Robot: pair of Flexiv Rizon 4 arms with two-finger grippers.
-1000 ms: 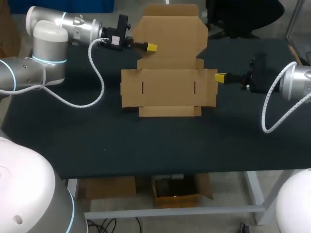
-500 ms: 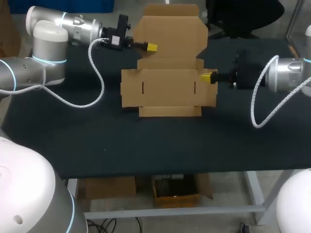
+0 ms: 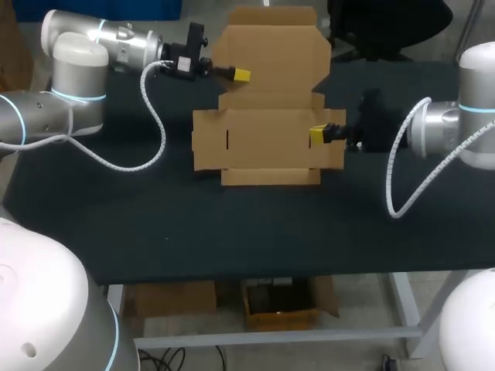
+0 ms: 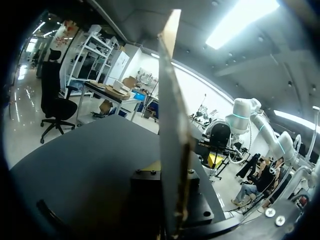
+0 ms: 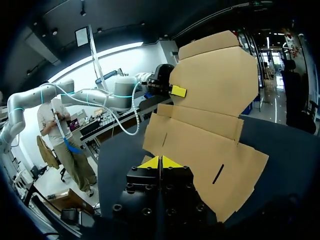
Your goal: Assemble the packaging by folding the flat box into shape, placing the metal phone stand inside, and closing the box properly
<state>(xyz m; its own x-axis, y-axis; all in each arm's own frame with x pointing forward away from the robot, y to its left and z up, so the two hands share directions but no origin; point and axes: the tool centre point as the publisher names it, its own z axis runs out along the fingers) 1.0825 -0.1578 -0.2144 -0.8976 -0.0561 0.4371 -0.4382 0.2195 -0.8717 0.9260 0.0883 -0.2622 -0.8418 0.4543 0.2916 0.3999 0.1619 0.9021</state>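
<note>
- The right gripper (image 3: 319, 136) has slid in from the table's right side. It was just off the box's edge before; it now sits over the right side flap (image 3: 334, 147). The right arm (image 3: 464, 131) came in with it.
- The box (image 3: 267, 139) and the left gripper (image 3: 241, 75) are unchanged over the same span.
- The box is cardboard, unfolded, at the middle-rear of the black table (image 3: 232, 224). Its front section lies flat, with two slots cut in the main panel.
- The rear panel (image 3: 271, 46) stands up off the table, tilted away from the flat part.
- The left gripper is clamped on that raised panel near its left edge. One yellow tip shows on the panel's near face in the head view. In the left wrist view the card runs edge-on straight down between the fingers.
- The left arm (image 3: 77, 69) comes in from the rear left corner, level with the panel.
- The right gripper's tips are pressed together, with nothing visible between them in the right wrist view. The flat card lies ahead of and beside them.
- Cannot tell whether the right tips touch the flap or sit just above it.
</note>
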